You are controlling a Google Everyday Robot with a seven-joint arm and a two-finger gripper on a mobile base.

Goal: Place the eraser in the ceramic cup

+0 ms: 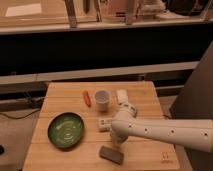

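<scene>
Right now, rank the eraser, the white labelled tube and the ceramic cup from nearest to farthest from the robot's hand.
The hand hangs low near the front.
1. Eraser: right under it, at the front edge.
2. White labelled tube: just behind it, in the middle.
3. Ceramic cup: farthest, toward the back.

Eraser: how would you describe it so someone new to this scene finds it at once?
Start at the wooden table and go to its near edge, right of the green plate. The eraser lies flat there, right by the gripper. It is the only dark grey block; the ceramic cup and the tube nearby are white.
</scene>
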